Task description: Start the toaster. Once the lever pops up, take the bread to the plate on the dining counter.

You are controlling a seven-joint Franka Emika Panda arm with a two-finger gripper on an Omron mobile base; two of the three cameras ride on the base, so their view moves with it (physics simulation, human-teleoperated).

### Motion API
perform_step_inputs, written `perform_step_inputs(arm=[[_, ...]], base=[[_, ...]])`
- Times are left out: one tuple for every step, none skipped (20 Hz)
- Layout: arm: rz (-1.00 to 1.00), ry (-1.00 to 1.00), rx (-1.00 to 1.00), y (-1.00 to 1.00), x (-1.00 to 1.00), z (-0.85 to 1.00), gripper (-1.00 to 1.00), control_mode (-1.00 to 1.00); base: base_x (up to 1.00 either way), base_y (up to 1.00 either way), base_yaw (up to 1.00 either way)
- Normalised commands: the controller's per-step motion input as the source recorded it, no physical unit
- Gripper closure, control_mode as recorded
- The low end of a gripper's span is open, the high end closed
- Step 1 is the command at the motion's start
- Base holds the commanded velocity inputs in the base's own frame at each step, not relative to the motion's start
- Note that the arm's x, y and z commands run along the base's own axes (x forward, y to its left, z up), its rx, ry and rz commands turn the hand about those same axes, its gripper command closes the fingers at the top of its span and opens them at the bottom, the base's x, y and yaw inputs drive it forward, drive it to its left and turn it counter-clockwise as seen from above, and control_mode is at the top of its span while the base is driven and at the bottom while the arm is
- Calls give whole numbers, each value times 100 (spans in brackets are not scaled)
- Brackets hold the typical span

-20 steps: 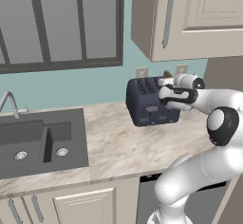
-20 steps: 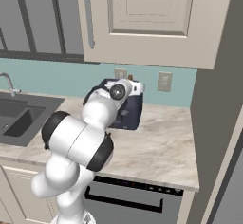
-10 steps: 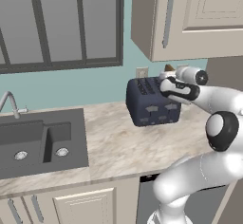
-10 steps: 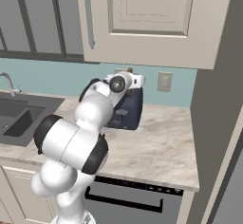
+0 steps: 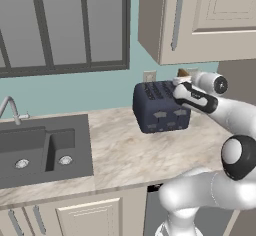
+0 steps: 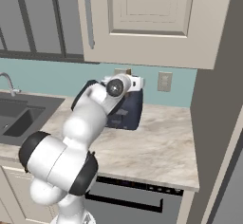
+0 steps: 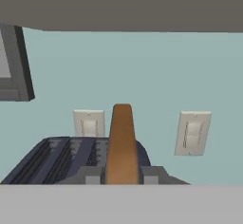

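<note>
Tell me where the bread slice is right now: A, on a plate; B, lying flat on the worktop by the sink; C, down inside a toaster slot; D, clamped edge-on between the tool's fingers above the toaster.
D: in the hand view the bread stands edge-on between the two fingertips of the tool, clear above the toaster slots.

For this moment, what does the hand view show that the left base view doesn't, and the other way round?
Hand view alone: the bread seen edge-on, upright between the jaws just above the toaster, and two wall plates behind. Left base view alone: the sink, the faucet, most of the window, the marble worktop and the toaster's front controls. Both: the navy toaster with its top slots, and the teal wall.
</note>
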Motion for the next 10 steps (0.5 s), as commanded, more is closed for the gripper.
perform_step_inputs(arm=[[0,0,-1,0,-57,19,100,-100],[0,0,0,0,-54,23,100,-100],[0,0,-1,0,-61,54,100,-100],[-2,0,-1,0,-56,58,100,-100],[-2,0,-3,0,-54,52,100,-100],[-2,0,-2,0,-49,56,100,-100],[-2,0,-1,0,-46,56,100,-100],[-2,0,-1,0,-44,61,100,-100],[-2,0,-1,0,-44,64,100,-100],[-2,1,0,0,-46,60,100,-100]], base=[[0,0,0],[0,0,0],[0,0,0],[0,0,0],[0,0,0],[0,0,0],[0,0,0],[0,0,0],[0,0,0],[0,0,0]])
